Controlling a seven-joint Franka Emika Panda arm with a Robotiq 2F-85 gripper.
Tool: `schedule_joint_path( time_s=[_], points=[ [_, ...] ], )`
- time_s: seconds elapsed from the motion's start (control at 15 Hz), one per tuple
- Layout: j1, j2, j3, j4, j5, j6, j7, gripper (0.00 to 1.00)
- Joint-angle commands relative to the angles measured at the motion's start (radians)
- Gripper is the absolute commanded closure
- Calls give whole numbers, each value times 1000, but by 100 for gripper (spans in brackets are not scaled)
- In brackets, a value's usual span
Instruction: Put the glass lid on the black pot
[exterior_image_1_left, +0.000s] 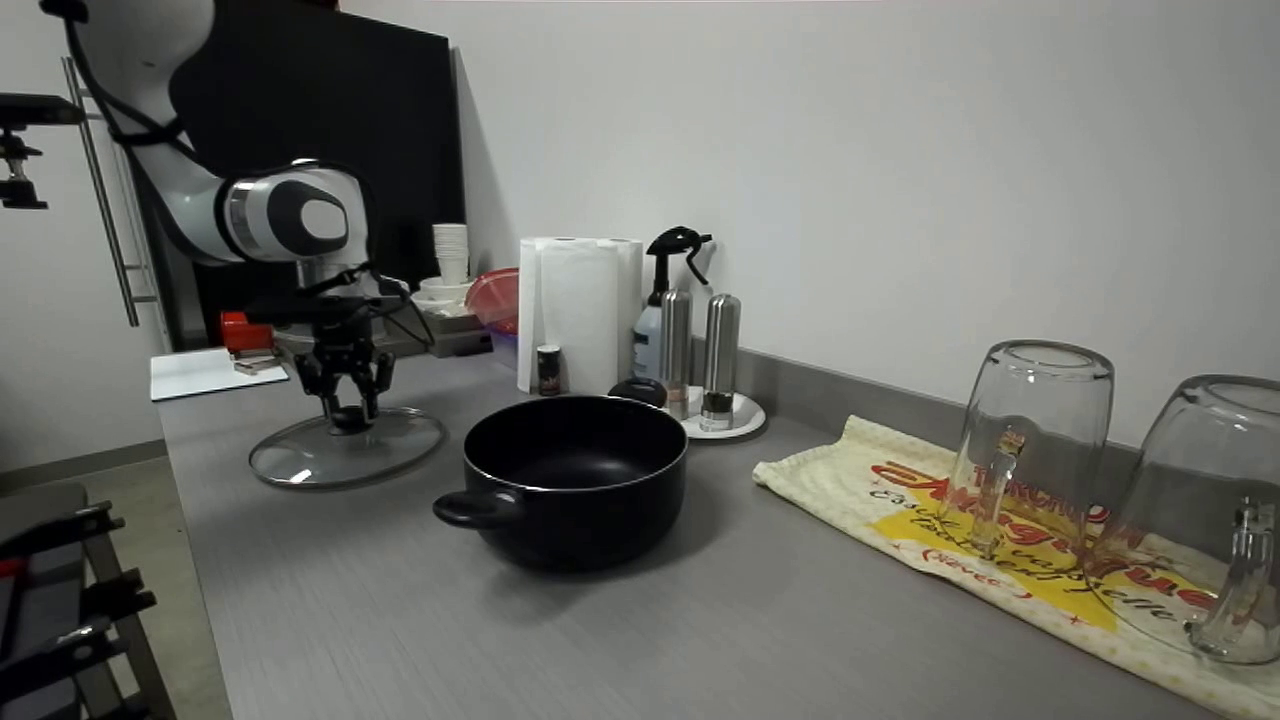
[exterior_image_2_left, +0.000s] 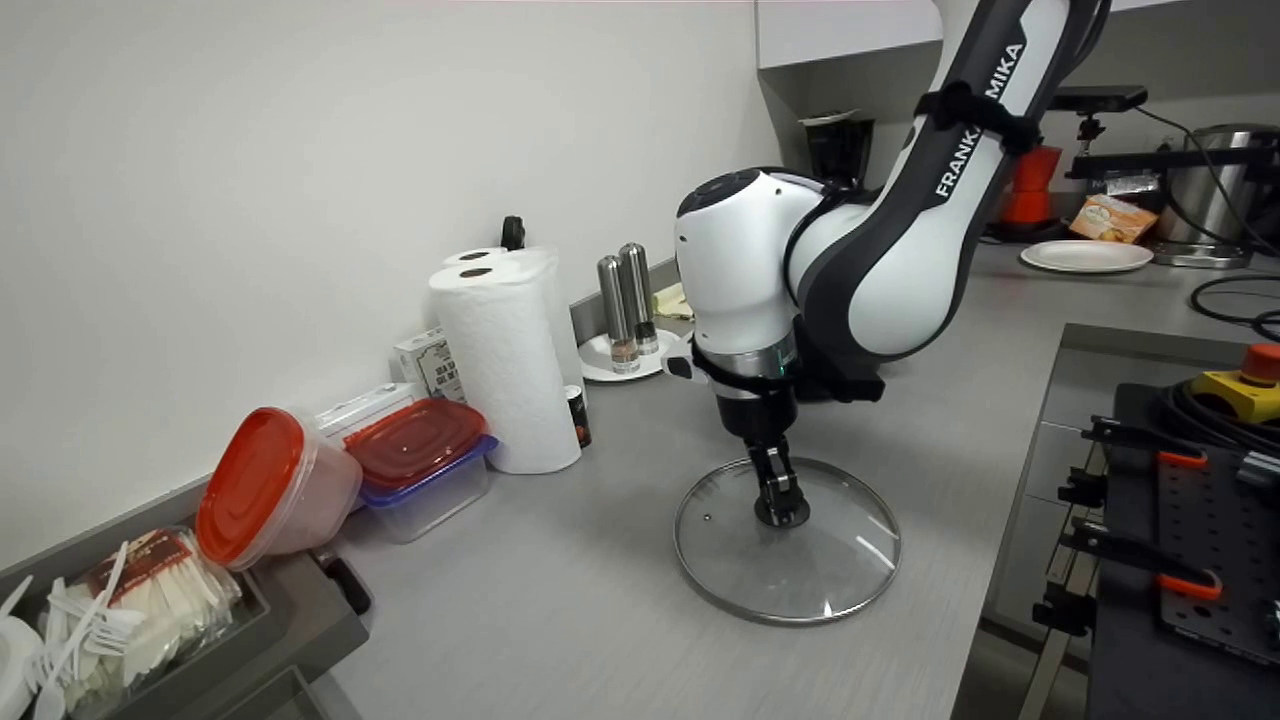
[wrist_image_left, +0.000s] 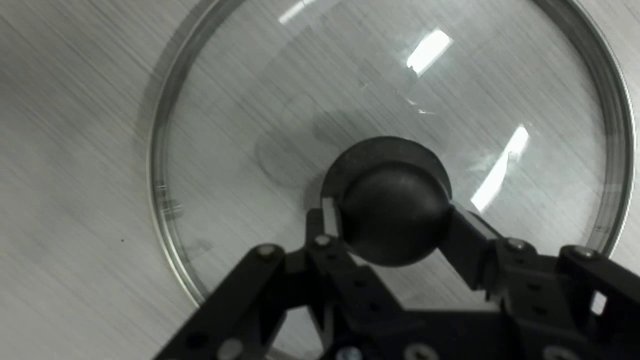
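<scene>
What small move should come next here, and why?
Probably a gentle lift: the black gripper seems closed on the black knob of the round glass lid, which appears to rest on the grey countertop, and the matte black pot stands uncovered.

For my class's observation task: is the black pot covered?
Uncovered: an exterior view shows inside the black pot; the glass lid is apart.
</scene>
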Motion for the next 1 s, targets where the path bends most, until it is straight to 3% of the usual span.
schedule_joint_path(
  time_s=[0.0, 0.53, 0.93],
  points=[
    [-6, -14, 7, 1, 16, -22, -11, 75],
    [-71, -181, 83, -73, 127, -131, -136, 75],
    [-89, -339, 55, -95, 115, -268, -161, 75]
  ],
)
